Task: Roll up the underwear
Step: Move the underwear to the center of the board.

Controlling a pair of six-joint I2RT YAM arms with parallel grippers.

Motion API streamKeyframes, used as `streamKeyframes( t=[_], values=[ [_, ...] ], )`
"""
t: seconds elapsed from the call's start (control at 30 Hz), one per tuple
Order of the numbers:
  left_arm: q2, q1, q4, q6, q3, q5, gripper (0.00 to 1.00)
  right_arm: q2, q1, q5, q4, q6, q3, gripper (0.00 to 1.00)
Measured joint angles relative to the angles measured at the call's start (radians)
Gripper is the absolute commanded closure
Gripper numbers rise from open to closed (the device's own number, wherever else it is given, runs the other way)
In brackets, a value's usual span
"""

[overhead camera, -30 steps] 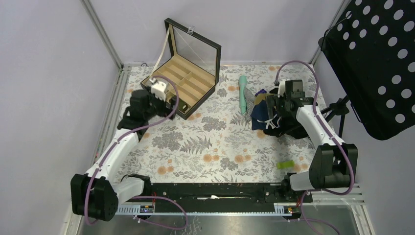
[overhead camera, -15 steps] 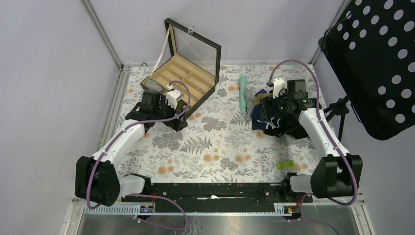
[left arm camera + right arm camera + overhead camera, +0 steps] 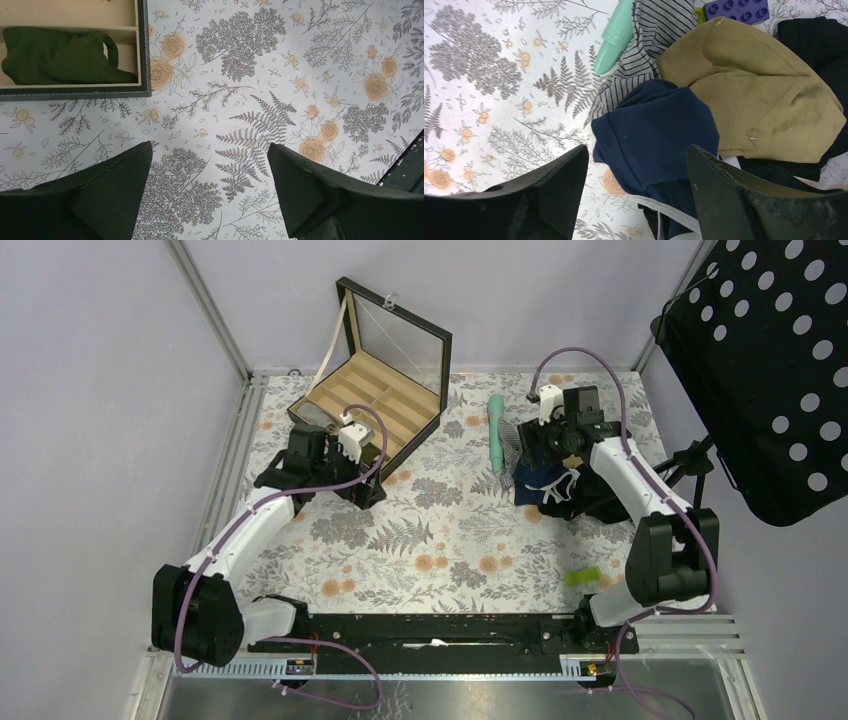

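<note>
The navy-blue underwear point(image 3: 659, 135) with a white waistband edge lies crumpled at the left side of a clothes pile, also seen from above point(image 3: 543, 483). My right gripper point(image 3: 636, 165) is open and hovers over it, jaws on either side of the cloth, holding nothing; in the top view it point(image 3: 545, 452) sits at the pile's far edge. My left gripper point(image 3: 210, 165) is open and empty above the bare floral mat, near the box's front corner point(image 3: 362, 480).
A tan garment point(image 3: 749, 100), a striped cloth point(image 3: 644, 45) and a black garment point(image 3: 814, 45) lie in the pile. A mint green tube point(image 3: 496, 430) and a purple brick point(image 3: 736, 9) lie beside it. An open wooden box point(image 3: 375, 410) holds a green cloth point(image 3: 60, 55). A green block point(image 3: 582, 576) lies near front.
My left arm swung right from the box's left side to its front corner. My right gripper moved toward the far edge of the pile, over the underwear.
</note>
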Motion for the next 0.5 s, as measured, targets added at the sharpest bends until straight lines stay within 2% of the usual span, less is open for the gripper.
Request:
streamKeyframes(
  t=[0.13, 0.37, 0.5],
  values=[
    [-0.017, 0.000, 0.001, 0.007, -0.016, 0.006, 0.03, 0.051, 0.005, 0.020, -0.032, -0.102, 0.042, 0.27],
    [-0.018, 0.002, 0.008, 0.009, -0.029, 0.022, 0.03, 0.069, 0.015, 0.111, -0.139, -0.335, 0.079, 0.27],
    [-0.015, 0.003, 0.021, 0.008, -0.029, 0.026, 0.03, 0.071, 0.015, 0.162, -0.207, -0.410, 0.079, 0.29]
  ],
)
